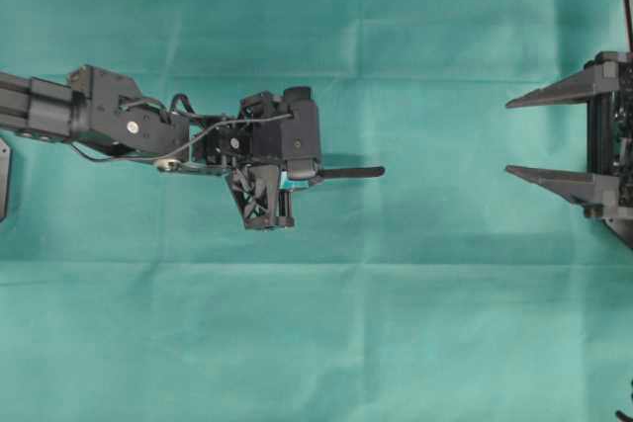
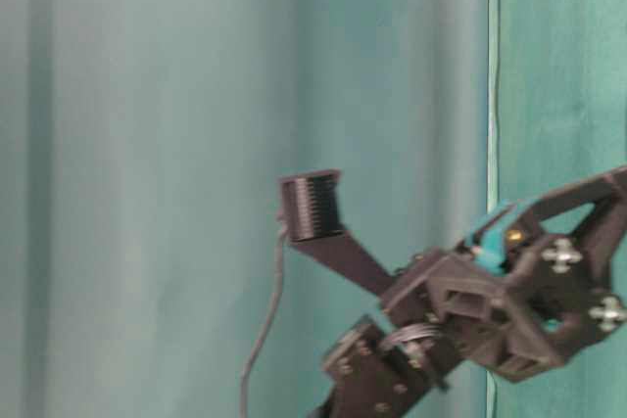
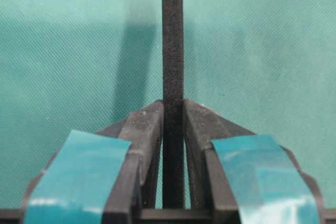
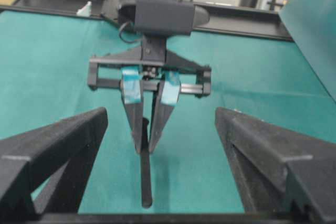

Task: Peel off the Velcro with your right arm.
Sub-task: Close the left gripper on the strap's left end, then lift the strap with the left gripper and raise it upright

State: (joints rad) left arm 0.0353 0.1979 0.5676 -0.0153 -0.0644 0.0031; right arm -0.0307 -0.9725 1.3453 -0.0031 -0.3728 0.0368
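Note:
The Velcro is a narrow black strap held edge-on above the teal cloth, its free rounded end pointing right. My left gripper, with teal tape on its fingers, is shut on the strap's near end. In the left wrist view the Velcro runs straight up from between the closed left gripper. My right gripper is open at the right edge, well apart from the strap's tip. In the right wrist view the Velcro points at the gap of the right gripper, below the left gripper.
Teal cloth covers the table, with a fold line across it. The left arm reaches in from the left edge with a loose cable. A black frame rail runs along the far edge. The left gripper's body shows in the table-level view.

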